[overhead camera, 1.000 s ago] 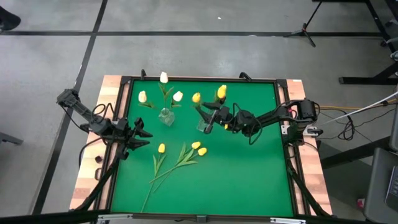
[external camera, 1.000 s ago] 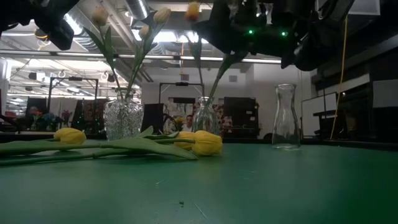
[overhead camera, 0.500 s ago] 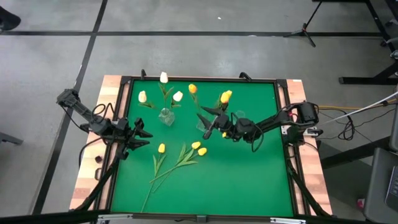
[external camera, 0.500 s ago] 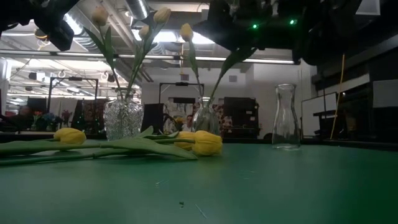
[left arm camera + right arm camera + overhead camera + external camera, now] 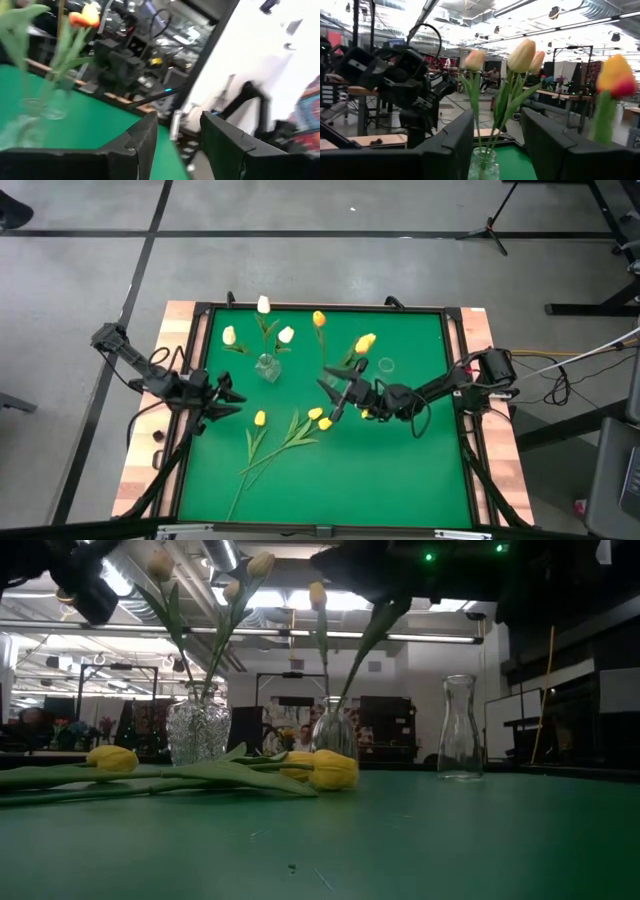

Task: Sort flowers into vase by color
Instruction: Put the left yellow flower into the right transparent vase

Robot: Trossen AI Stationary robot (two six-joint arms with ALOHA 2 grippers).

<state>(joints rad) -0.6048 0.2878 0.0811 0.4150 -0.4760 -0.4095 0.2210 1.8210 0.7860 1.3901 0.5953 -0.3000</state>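
Fingers of the right gripper stand apart and empty over the green table, near the loose yellow tulips lying flat. Next pick: drop low, straddle one thin green stem behind the bud, close gently, then carry to the clear glass vase with yellow tulips. Left gripper waits open at the table's left edge.

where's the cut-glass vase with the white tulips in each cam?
High view: cut-glass vase sits left of centre, toward the mat's far edge.
Low view: at the left, behind the lying yellow tulips.
Left wrist view: cannot tell; only a glassy blur at the edge.
Right wrist view: bottom centre, seen between the jaws.
Landmark: the clear vase of yellow tulips next to it.
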